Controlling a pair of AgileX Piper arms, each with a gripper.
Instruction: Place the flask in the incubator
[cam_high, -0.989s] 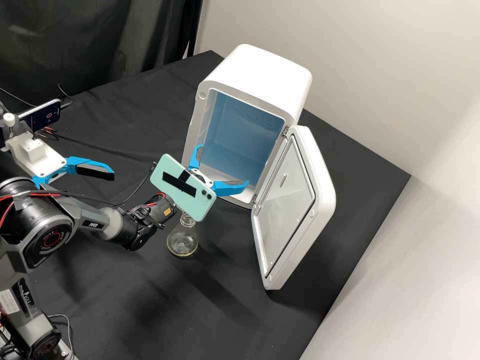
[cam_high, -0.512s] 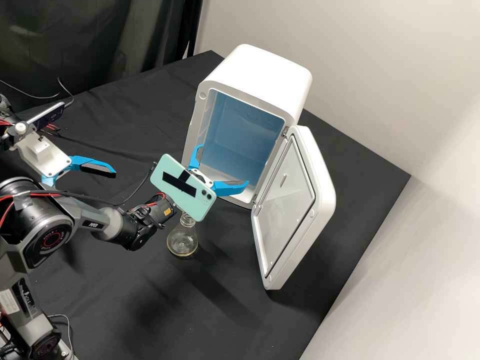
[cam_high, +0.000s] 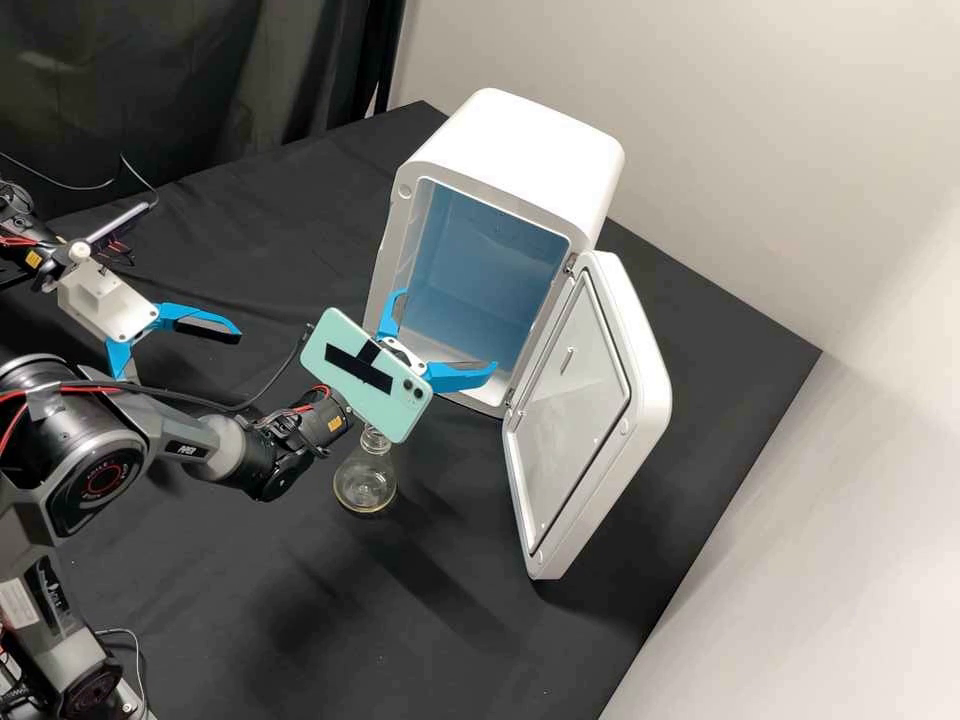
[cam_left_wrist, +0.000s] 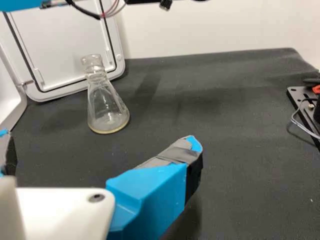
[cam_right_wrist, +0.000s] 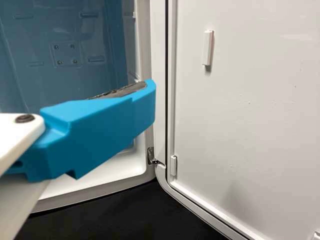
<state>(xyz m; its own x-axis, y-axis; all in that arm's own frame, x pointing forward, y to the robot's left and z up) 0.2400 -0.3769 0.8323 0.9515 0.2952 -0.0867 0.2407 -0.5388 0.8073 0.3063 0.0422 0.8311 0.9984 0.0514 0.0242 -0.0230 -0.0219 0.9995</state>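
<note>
Currently the flask (cam_high: 365, 484) stands upright on the black bench (cam_high: 300, 620), outside the incubator (cam_high: 520, 150) and just in front of its open mouth, and neither gripper touches it. It is a clear cone-shaped flask with a short neck and a faint yellowish ring at its base. The incubator is a white box with a pale blue inside. Its door (cam_high: 590, 420) is swung wide open to one side, with its inner face turned toward the flask. The right gripper (cam_high: 448, 332) hangs at the lower front edge of the opening, its two blue fingers spread wide and holding nothing. One finger points up along the near side of the opening, and the other lies along the bottom sill toward the hinge. A mint green phone (cam_high: 365, 372) is strapped to that arm's wrist, just above the flask in the high view. The left gripper (cam_high: 178, 350) is well apart from the flask, above the left side of the bench. It is also spread wide with nothing between its fingers, and it faces across the bench toward the flask and the door behind it.
</note>
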